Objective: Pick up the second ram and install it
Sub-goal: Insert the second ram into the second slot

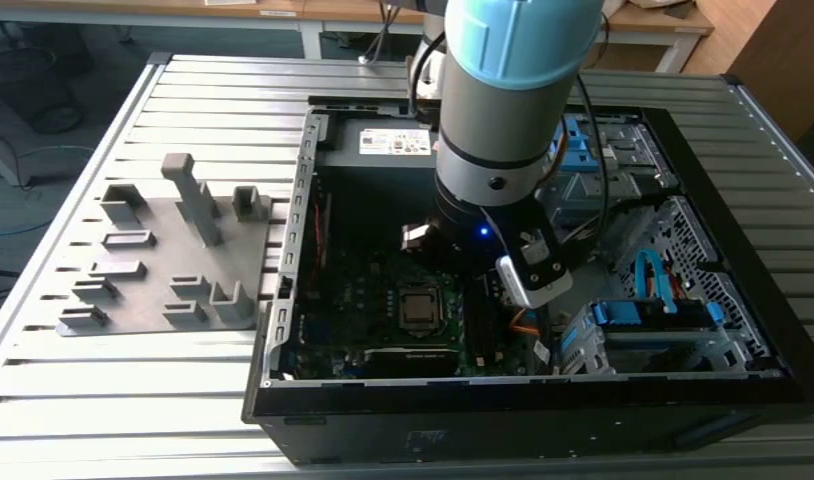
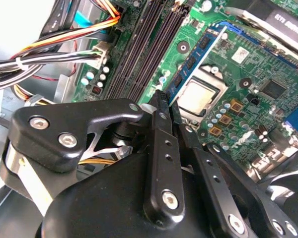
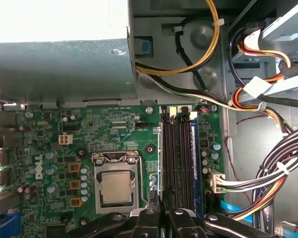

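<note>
An open black computer case (image 1: 280,330) is laid flat on a ribbed metal table (image 1: 207,100), and the arm (image 1: 507,110) is reached down into it. The case is lined with a green motherboard (image 3: 114,129), on which a square, metal-capped processor (image 3: 115,187) is framed by a silver bracket. Long, dark, parallel memory slots (image 3: 176,148) are seen straight ahead of the pincer (image 3: 161,215), with the processor just to one side of it. In the slot farthest from the processor, another memory stick (image 3: 193,148) is shown as a thin bluish edge. Bundles of black, white, yellow and orange cables (image 3: 268,168) are gathered beyond the slots, on the side away from the processor.

In the second wrist view the pincer (image 2: 168,101) is seen narrowed to a thin gap, its flat black fingers (image 2: 161,129) pressed against the second ram (image 2: 196,57). This slim blue-green strip, studded with black chips, is gripped at one end and extends forward from the fingertips, above the board and beside the processor.
</note>
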Robot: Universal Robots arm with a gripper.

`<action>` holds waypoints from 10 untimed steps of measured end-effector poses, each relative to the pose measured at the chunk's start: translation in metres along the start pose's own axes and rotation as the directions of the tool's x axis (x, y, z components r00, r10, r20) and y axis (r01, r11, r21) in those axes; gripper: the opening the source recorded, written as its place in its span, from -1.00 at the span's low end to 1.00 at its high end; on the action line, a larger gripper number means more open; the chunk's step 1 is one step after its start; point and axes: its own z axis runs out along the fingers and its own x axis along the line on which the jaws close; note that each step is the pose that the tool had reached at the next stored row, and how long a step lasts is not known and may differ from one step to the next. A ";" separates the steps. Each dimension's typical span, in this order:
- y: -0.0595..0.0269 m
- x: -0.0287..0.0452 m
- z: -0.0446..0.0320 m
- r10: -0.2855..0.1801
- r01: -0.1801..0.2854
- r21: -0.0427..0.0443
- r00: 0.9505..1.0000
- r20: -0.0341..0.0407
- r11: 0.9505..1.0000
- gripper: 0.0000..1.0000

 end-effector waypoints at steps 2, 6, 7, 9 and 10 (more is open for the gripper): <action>-0.0001 0.0000 0.0007 0.000 0.000 0.000 1.000 0.000 1.000 -0.73; -0.0001 0.0001 0.0023 0.000 0.000 0.000 1.000 0.000 1.000 -0.73; -0.0002 0.0001 0.0028 0.000 0.000 0.000 1.000 0.000 1.000 -0.73; -0.0002 0.0001 0.0039 0.000 0.000 0.000 1.000 0.000 1.000 -0.73; -0.0003 0.0002 0.0044 0.000 0.000 0.000 1.000 0.000 1.000 -0.73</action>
